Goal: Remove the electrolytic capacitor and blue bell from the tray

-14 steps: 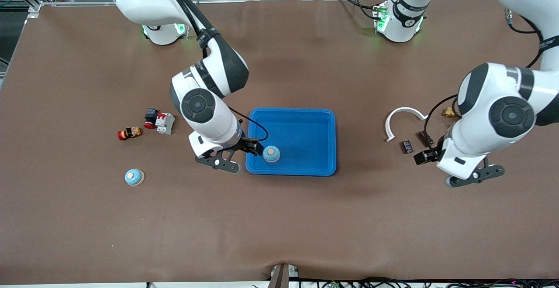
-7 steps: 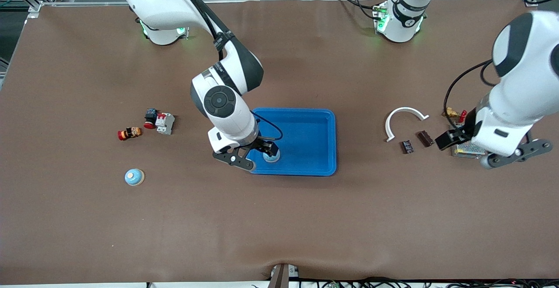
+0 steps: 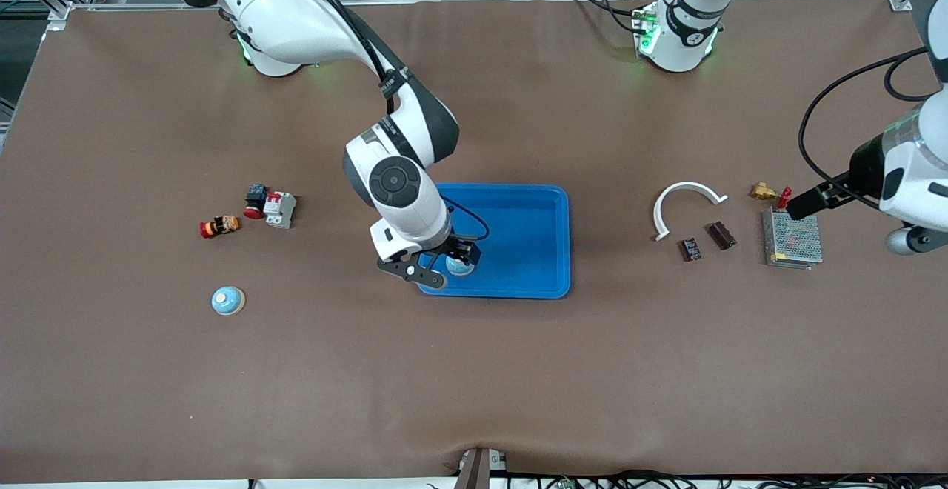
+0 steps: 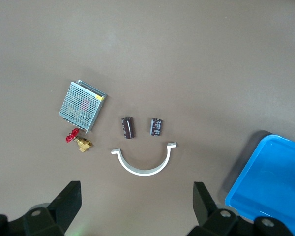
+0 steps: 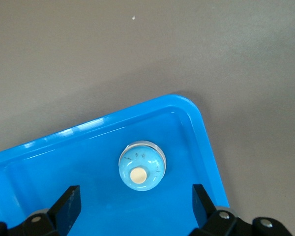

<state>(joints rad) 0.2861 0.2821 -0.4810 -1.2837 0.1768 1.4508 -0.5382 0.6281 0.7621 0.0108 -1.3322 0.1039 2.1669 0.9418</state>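
My right gripper [image 5: 135, 204], jaws spread and empty, hangs over the round blue bell [image 5: 142, 166] in the blue plastic tray [image 3: 539, 204]. Two dark cylindrical capacitors [image 4: 128, 127] lie on the brown table [image 3: 474, 370] under my left gripper [image 4: 137, 206], jaws spread.

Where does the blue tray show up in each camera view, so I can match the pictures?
Front view: the blue tray lies mid-table, under the right gripper.
Left wrist view: only one end of the tray shows, at the picture's edge.
Right wrist view: a rounded corner of the tray fills the lower part.
Shared landmark: the blue bell inside that corner, also seen in the front view.
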